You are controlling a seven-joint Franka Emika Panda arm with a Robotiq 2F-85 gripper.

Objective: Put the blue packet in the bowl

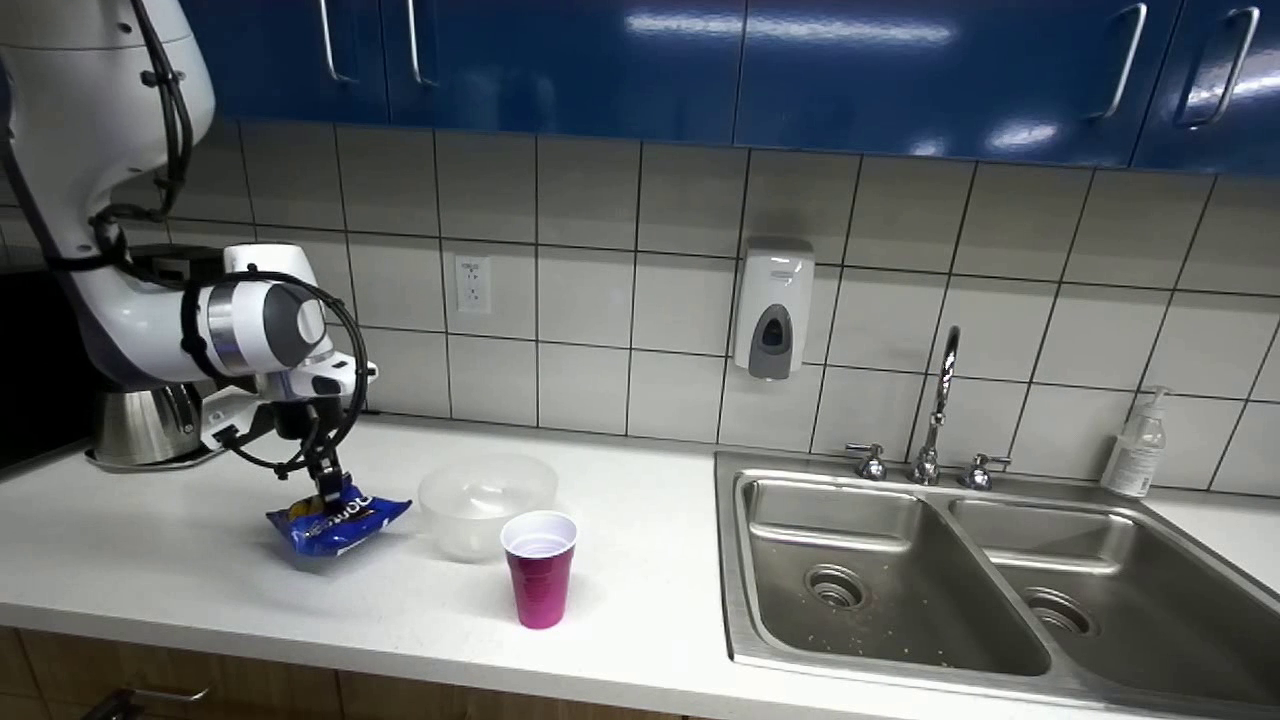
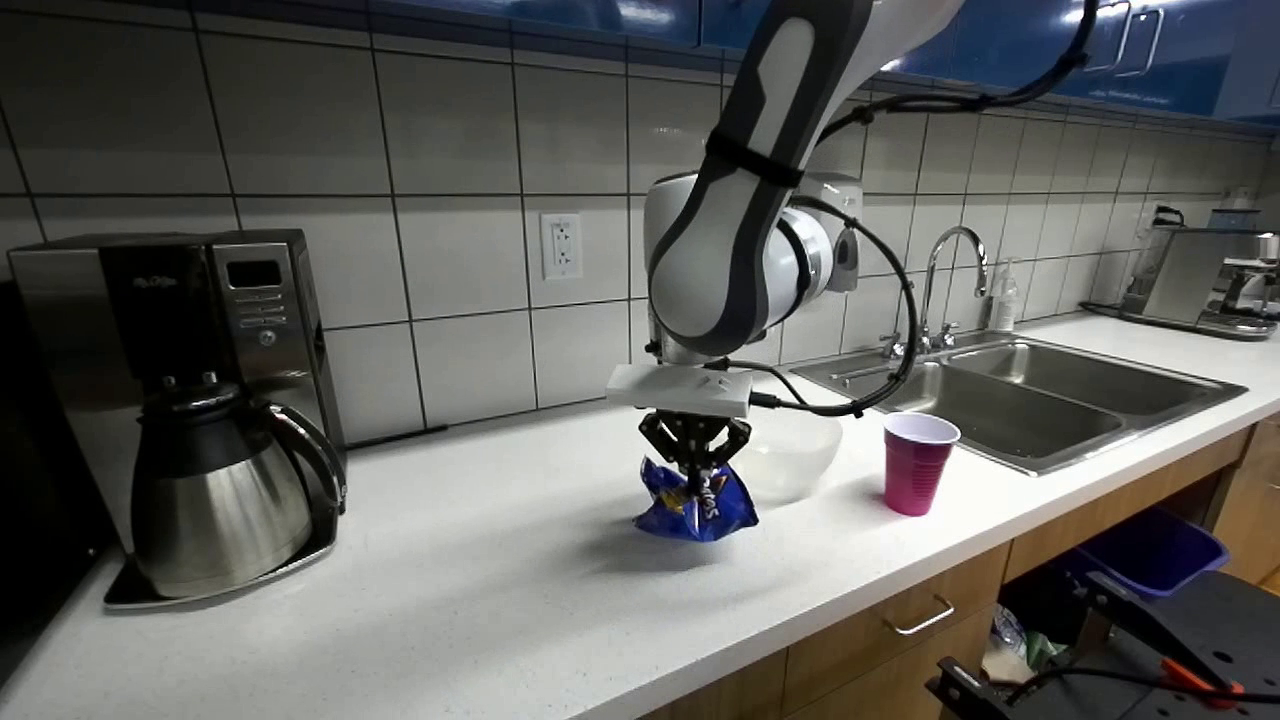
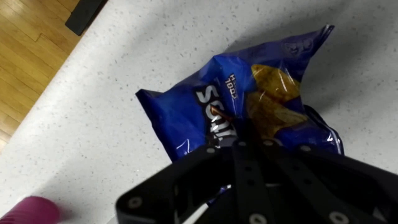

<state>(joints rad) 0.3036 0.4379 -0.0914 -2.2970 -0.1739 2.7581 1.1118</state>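
At the far left of an exterior view, a steel carafe (image 1: pixel 143 430) is standing. Rightward, the jaws are clamping the blue packet (image 1: pixel 338 530) near its middle, and it is hanging tilted, seemingly just clear of the table (image 1: pixel 640 510). Its long axis is running roughly crosswise, one corner pointing at the bowl (image 1: pixel 455 518), which is sitting just beside it on the right. The packet is apparently hanging below the bowl's rim, so the coming move is probably needing a lift before any shift rightward. Beyond, the pink cup (image 1: pixel 540 585) is standing near the bowl; the sink (image 1: pixel 990 580) is lying well apart.
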